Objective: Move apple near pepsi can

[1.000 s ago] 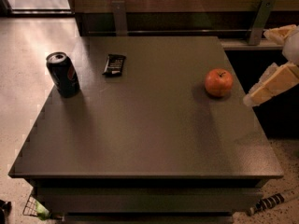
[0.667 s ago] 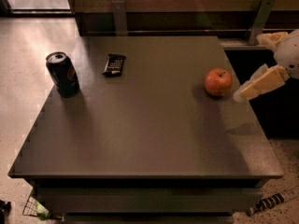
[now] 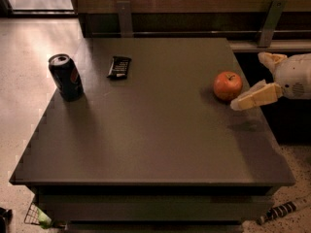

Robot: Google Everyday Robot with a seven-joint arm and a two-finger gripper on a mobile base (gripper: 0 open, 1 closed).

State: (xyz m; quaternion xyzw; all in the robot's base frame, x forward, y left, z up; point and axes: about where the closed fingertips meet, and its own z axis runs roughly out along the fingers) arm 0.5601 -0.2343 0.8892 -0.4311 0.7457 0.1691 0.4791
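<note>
Rightward, unclenched claw (image 3: 249, 81) just beside apple (image 3: 227, 85), arm (image 3: 297, 76) cut off at the edge.

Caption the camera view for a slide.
Open gripper beside the apple at the right edge of the table; pepsi can stands upright at far left.
</note>
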